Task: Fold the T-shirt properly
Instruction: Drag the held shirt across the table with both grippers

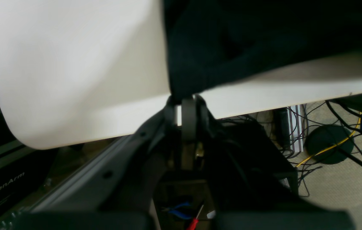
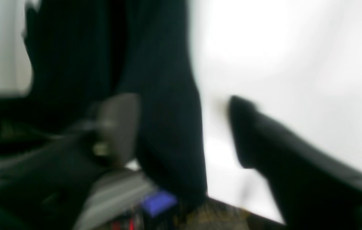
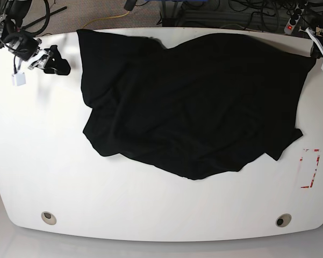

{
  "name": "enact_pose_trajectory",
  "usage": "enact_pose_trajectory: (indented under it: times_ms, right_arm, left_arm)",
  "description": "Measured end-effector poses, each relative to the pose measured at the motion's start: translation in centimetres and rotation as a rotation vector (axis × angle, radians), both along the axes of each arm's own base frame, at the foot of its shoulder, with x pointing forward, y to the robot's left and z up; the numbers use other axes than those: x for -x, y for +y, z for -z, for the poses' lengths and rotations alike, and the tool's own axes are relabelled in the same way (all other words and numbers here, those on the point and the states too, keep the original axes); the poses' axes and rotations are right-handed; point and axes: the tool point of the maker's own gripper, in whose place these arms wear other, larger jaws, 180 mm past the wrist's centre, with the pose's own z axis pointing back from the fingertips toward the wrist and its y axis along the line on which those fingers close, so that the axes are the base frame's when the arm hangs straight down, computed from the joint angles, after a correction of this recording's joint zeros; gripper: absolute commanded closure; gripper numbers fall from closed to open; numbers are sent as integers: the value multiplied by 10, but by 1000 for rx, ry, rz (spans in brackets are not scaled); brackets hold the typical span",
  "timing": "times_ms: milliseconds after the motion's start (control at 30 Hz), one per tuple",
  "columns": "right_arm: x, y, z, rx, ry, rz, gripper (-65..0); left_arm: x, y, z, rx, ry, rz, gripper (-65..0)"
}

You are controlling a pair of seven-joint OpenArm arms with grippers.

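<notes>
Lying spread over a white oval table (image 3: 37, 161), a large black soft-fabric T-shirt (image 3: 193, 102); left gripper (image 1: 184, 103) pinches its edge, right gripper (image 2: 184, 127) gapes near fabric.

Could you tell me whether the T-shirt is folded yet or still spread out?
Spread out, not folded: the T-shirt lies loosely open and wrinkled across the table, with no neat fold.

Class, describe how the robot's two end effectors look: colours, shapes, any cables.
Left end effector: black housing, narrow grey finger pads. Right end effector: dark, tapered fingers, one with a grey pad, blurred. In the base view it has white parts and black cables.
</notes>
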Motion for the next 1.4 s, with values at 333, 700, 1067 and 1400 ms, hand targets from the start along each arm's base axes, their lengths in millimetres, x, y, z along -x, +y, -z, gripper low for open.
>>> enact_pose_trajectory:
  times_ms: [333,700,1067,1400]
  right_arm:
    - [10,-22,8,-1,17,117,-523]
    - [-1,19,49,69,90,54,-455]
    - [-26,71,55,32,53,-47,-453]
    - [-34,95,55,-1,30,-78,-152]
  left_arm:
    - [-15,0,-6,0,-46,2,-1]
    - [-15,-1,-6,3,-45,5,-1]
    - [-9,5,4,20,-18,-25,-274]
    - [-6,22,-6,25,-88,-144,-431]
